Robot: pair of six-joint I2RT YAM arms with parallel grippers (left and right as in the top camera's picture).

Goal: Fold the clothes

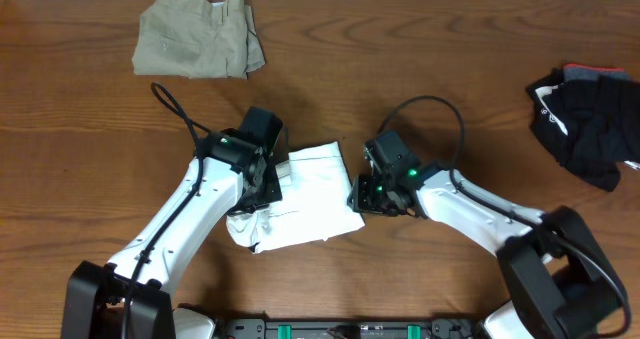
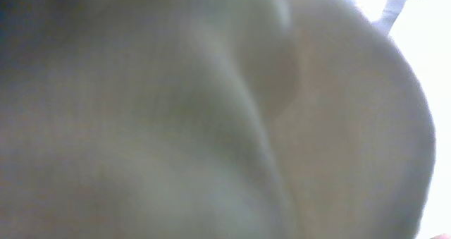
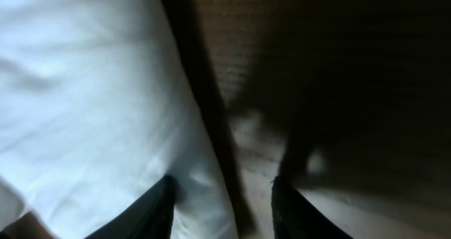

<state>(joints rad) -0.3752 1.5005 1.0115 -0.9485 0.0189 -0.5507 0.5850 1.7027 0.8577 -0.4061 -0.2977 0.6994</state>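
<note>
No readable text
The black fabric bundle (image 1: 590,119) at the right edge of the brown wooden desk (image 1: 420,39) bears white marks, too small to read.

The overhead view is bright, even and sharp, with soft shadows on the table (image 1: 400,39). The left wrist view is pure blur (white T-shirt (image 2: 211,126) too close), glaring top right. The right wrist view is dim, darkest rightward.
</note>
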